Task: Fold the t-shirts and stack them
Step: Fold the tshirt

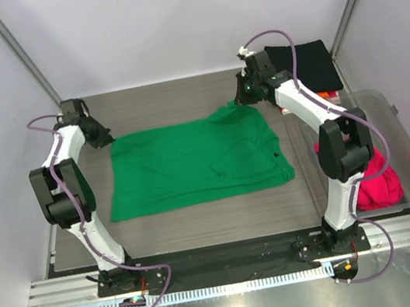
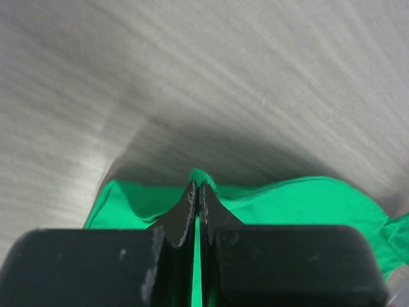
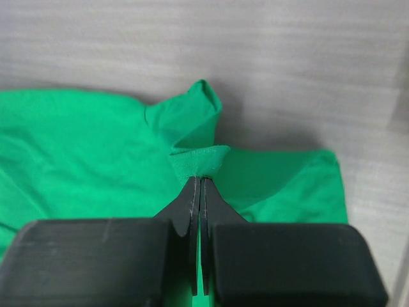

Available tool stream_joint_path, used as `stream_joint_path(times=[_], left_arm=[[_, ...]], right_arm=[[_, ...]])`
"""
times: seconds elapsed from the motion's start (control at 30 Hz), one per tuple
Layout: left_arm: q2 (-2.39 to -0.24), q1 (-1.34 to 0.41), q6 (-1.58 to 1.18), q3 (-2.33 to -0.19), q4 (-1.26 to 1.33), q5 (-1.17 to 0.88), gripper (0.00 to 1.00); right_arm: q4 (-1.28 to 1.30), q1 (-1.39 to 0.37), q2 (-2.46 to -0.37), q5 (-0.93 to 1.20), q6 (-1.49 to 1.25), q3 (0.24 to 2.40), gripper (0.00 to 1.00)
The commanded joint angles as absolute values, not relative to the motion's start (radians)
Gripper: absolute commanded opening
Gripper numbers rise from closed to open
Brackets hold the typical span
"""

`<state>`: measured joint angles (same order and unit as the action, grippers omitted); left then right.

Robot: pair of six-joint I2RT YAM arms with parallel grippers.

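Pinching far corners of bright green cloth t-shirt (image 1: 191, 164), spread on grey table (image 1: 165, 101), with left gripper (image 2: 197, 187) and right gripper (image 3: 197, 179).

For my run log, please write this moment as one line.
left tool: shut on green shirt, far left corner | right tool: shut on green shirt, far right edge | black shirt: far right
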<state>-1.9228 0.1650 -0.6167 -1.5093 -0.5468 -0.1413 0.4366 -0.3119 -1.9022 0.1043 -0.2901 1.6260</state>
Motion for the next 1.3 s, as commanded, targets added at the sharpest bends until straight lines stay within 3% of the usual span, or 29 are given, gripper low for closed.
stream_joint_path(times=[0.0,0.6,1.1,1.17,1.2,1.27], left_arm=[[-1.844,0.173,-0.594,-1.467,-0.545,-0.133,0.0],[-1.68,0.232,-0.554,-1.22,-0.5,-0.111,0.0],[-1.569,0.241,-0.557,-1.106,-0.521,-0.092,0.0],[-1.537,0.242,-0.555,-1.086,-0.534,-0.054,0.04],[-1.528,0.245,-0.555,-1.071,-0.54,-0.035,0.08],[-1.505,0.255,-0.557,-1.062,-0.558,-0.006,0.31]], right_arm=[[0.397,-0.324,-1.78,0.112,-0.285,1.573,0.01],[0.324,-0.388,-1.295,0.045,-0.377,0.971,0.01],[0.336,-0.394,-1.06,0.005,-0.488,0.714,0.01],[0.348,-0.396,-1.022,-0.031,-0.517,0.675,0.01],[0.354,-0.396,-0.985,-0.037,-0.537,0.642,0.04],[0.373,-0.396,-0.948,-0.038,-0.584,0.608,0.32]])
